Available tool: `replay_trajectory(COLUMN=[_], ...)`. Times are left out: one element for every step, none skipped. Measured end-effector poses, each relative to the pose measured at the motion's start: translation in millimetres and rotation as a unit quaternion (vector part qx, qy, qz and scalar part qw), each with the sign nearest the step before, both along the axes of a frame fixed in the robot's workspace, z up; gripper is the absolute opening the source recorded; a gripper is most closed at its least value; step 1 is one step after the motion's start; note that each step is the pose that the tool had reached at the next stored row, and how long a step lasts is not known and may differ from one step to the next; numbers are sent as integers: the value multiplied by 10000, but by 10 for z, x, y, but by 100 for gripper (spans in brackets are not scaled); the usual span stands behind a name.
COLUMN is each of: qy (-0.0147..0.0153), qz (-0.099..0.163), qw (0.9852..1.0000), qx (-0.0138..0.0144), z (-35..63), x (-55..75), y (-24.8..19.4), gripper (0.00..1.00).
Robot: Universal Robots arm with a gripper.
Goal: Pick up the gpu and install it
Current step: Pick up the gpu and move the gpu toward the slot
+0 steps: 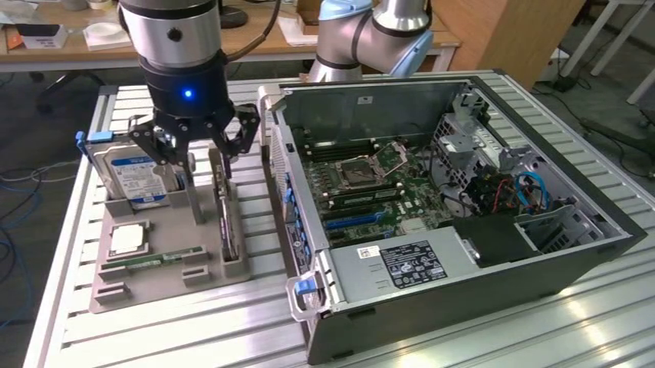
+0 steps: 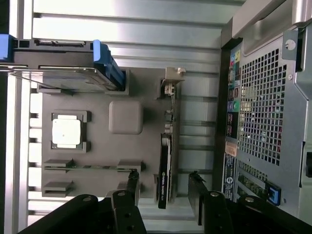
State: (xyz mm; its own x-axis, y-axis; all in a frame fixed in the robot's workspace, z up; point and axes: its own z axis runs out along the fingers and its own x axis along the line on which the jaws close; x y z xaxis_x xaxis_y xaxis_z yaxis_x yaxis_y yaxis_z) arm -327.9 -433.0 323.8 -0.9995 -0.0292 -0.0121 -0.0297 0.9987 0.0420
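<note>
The open computer case (image 1: pixel 461 222) is lying toward the exterior view's right, and the grey parts tray (image 1: pixel 153 284) is sitting just beside it. The gripper (image 1: pixel 202 153) is hovering over that tray, jaws spread wide, gripping nothing. The gpu (image 1: pixel 230 230) is standing on edge in its tray slot, with 1 finger lining up on each side of it.

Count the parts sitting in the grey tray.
4: the hard drive upright at the far end, the CPU flat before it, the RAM stick next, the gpu on edge nearest the case. None looks hidden.
</note>
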Motion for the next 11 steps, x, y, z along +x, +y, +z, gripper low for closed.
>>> replay_trajectory(qy=[0, 0, 0, 0, 0, 0, 0, 0, 0, 0, 1], qz=[5, 12, 24, 34, 40, 42, 45, 46, 47, 48, 49], qw=[10000, 10000, 10000, 10000, 10000, 10000, 10000, 10000, 10000, 10000, 10000], qx=[0, 0, 1, 0, 0, 0, 0, 0, 0, 0, -1], z=[-14, -28, -42, -54, -68, -82, -95, -111, -125, -139, -150], x=[0, 0, 0, -1, -1, -1, 0, 0, 1, 7, 14], y=[-4, -9, -13, -16, -17, -18, -21, -23, -24, -25, -25], gripper=[53, 53, 53, 53, 53, 53, 53, 53, 53, 53, 53])
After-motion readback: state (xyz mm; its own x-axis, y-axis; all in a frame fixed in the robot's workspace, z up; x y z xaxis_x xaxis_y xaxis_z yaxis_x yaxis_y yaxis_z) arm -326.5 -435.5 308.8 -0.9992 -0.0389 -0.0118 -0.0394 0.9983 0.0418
